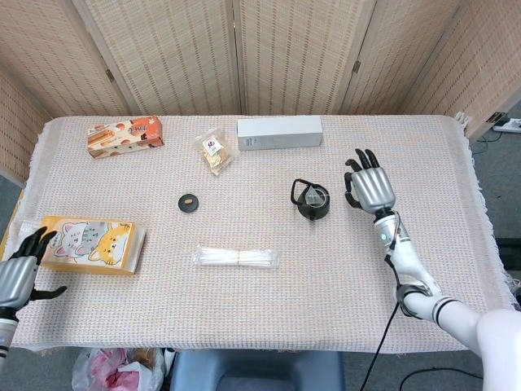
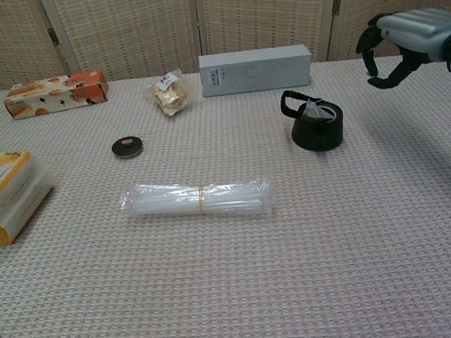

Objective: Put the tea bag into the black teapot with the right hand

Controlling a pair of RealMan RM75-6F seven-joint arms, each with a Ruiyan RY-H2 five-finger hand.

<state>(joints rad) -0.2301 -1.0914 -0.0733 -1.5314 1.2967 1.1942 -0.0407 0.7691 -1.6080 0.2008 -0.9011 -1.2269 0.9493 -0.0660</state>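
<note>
Right hand (image 1: 370,188): silver-grey metallic back plate, black fingers (image 1: 363,159), black thumb. Slim white forearm with small green indicator light near wrist, black cable running alongside, black ring band before bulkier white upper segment. Left hand (image 1: 18,276): same silver-grey shell, black fingers. Chest view: right hand (image 2: 403,33) grey shell, black fingers.
</note>
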